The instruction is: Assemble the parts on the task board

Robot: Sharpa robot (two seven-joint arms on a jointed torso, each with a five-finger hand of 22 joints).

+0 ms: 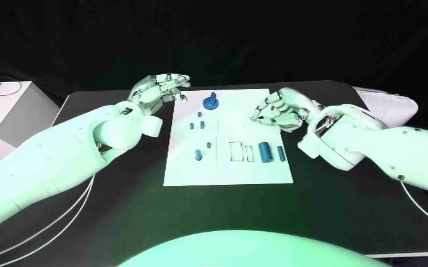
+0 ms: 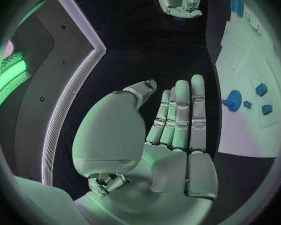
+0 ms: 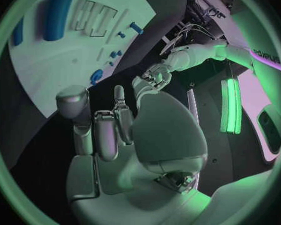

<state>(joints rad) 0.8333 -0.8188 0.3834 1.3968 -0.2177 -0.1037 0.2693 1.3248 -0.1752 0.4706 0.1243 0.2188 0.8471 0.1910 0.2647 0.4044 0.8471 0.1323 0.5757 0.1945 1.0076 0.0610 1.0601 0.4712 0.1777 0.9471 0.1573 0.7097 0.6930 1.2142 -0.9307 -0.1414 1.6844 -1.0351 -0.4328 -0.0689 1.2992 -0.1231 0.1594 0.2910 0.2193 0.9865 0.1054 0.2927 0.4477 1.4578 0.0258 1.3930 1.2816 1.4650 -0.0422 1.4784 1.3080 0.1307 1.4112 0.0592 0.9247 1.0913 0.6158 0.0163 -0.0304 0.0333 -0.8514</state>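
left hand (image 1: 162, 89) – empty, fingers straight, apart | right hand (image 1: 281, 110) – empty, fingers curled in

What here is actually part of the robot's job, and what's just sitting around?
Part of the job:
- task board
- round blue part
- two blue cylinders
- small blue parts
- left hand, holding nothing
- right hand, fingers curled in, holding nothing

Just lying about:
- white box at the table's left
- pale thing at its right
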